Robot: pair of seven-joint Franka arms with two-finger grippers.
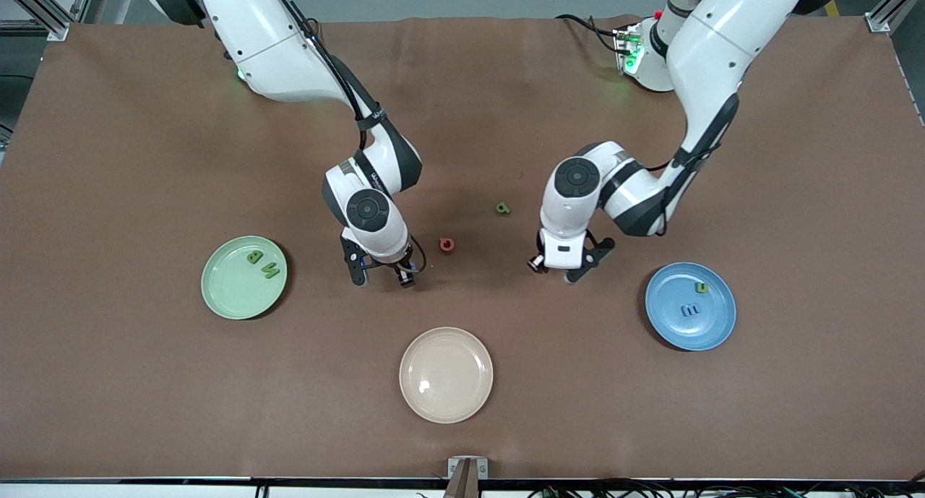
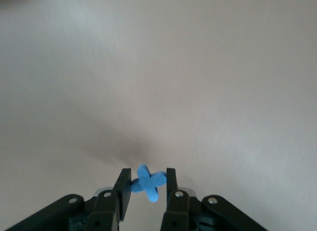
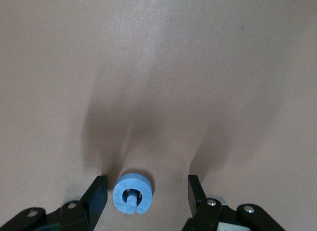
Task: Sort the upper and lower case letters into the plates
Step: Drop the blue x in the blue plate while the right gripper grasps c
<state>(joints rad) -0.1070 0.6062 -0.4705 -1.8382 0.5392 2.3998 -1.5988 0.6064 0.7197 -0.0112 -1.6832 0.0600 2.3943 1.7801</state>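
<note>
Left gripper (image 2: 144,184) is pinching blue x letter (image 2: 146,182); right gripper (image 3: 147,194), spread, is straddling blue G letter (image 3: 132,192). Four letters are sitting plated; red letter (image 1: 447,246) and green letter (image 1: 503,208) are waiting between grippers.

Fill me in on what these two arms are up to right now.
They are sorting toy letters into plates. The left hand is shut on a blue x-shaped letter. The right hand is down at the table with its jaws open around a blue G-shaped letter, not yet gripping it. The green plate holds two green letters; the blue plate holds one green and one blue. A red letter and a green letter lie on the table between the arms.
</note>
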